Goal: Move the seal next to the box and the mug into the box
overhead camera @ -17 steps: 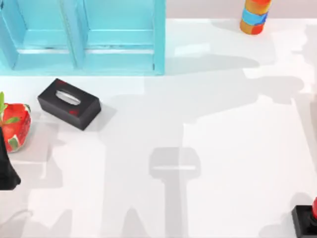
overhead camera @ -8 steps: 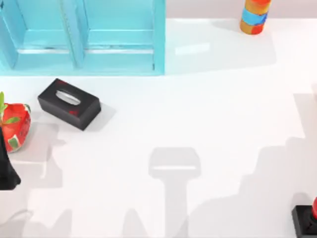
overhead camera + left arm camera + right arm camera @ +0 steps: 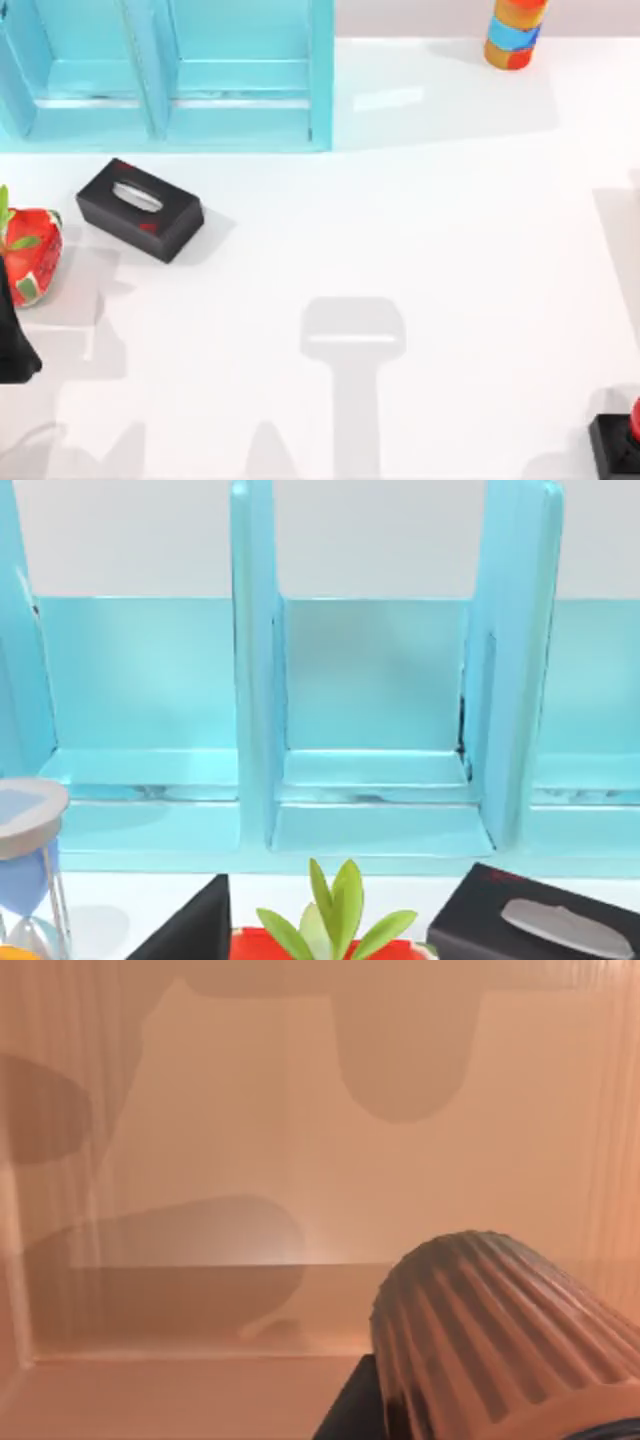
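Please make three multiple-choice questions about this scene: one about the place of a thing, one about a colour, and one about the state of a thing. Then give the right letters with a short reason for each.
1. Where on the table is the seal?
A. near right corner
B. far left corner
C. in the middle

2. What colour is the shelf unit?
A. brown
B. light blue
C. green

3. How is the black tissue box lying?
A. stacked on the striped cylinder
B. inside the shelf unit
C. flat on the table, slot up, turned at an angle

Answers: 1 A, the top view shows its black base and red knob at the bottom right edge. 2 B, its walls and dividers are light blue. 3 C, its grey slot faces up and its sides run slantwise.
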Robot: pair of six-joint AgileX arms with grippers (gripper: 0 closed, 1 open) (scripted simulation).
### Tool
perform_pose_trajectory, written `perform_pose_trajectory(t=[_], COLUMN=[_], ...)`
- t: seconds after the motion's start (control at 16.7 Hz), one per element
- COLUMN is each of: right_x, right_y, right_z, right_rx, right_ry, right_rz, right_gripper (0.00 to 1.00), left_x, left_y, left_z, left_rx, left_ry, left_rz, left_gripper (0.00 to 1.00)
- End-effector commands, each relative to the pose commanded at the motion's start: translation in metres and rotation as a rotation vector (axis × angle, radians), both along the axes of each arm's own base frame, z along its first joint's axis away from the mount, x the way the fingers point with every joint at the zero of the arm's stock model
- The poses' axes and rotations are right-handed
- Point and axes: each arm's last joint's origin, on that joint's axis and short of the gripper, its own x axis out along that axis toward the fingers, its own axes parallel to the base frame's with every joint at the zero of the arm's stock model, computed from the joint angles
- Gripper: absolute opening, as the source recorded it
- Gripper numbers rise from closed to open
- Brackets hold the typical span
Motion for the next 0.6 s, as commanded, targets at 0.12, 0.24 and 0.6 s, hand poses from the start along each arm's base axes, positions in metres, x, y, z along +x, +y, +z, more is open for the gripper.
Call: perform_pose_trajectory(t=[0.12,0.24,0.6], right_x=[-0.002,-0.002,-0.014], right_y=[0.001,0.001,0.001], right_z=[-0.001,-0.001,-0.005], right_rx=[0.001,0.001,0.011], right_ry=[-0.002,-0.002,-0.030], right_rz=[0.006,0.006,-0.011], right_gripper=[0.00,0.00,0.00], left_x=[0.000,0.000,0.000], left_y=[0.000,0.000,0.000], left_z=[0.000,0.000,0.000], left_rx=[0.000,0.000,0.000], left_ry=[0.000,0.000,0.000], left_rz=[0.000,0.000,0.000], left_gripper=[1.00,1.00,1.00])
